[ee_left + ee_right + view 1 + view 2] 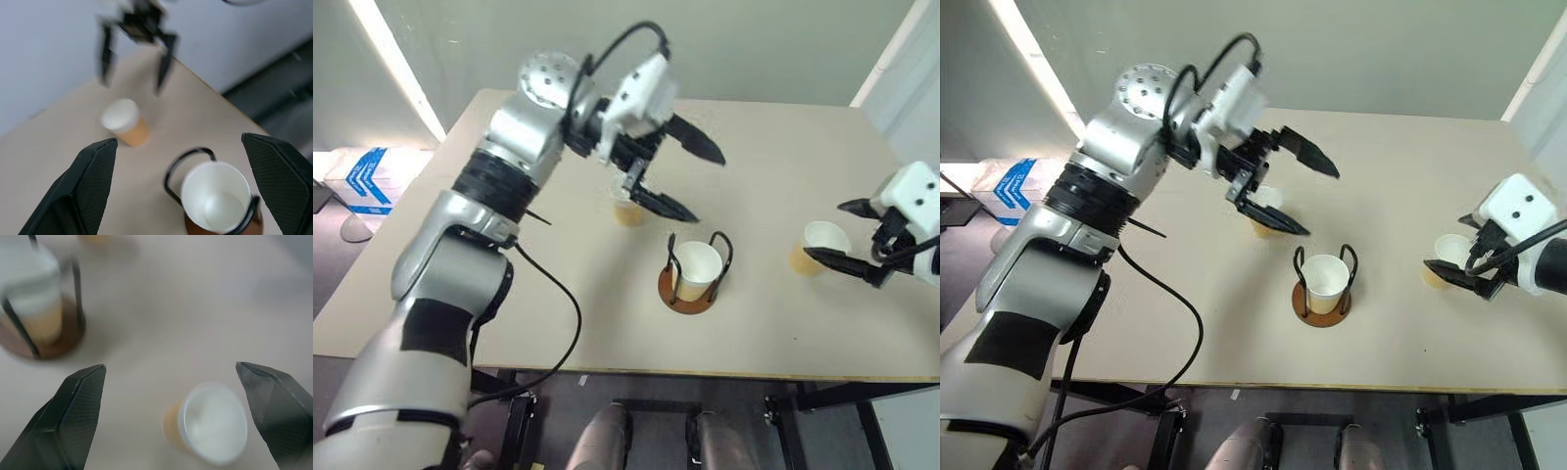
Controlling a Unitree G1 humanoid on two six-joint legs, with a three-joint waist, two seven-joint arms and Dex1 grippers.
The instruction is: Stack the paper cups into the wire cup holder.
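Cups are counted first: three paper cups are seen on the table [773, 127], and one wire cup holder [694, 286] with two black wire loops on a round brown base. Two pincers are seen.

On the left, the left pincer [685, 178] is held up above the table on a bent arm. Its two black fingers are spread wide apart and nothing is held between them. A black cable is looped over the wrist and another hangs down beside the arm. One cup [627, 210] stands upright just below and behind this pincer, partly hidden by the lower finger.

Toward the middle, below and to the right of the left pincer, the holder stands on the table. A second cup [697, 269] sits upright inside it, between the two loops.

On the right, the right pincer [849, 235] is held low over the table, fingers spread wide and empty. The third cup [820, 245] stands upright between its open fingers, close to them; whether it is touched cannot be told.
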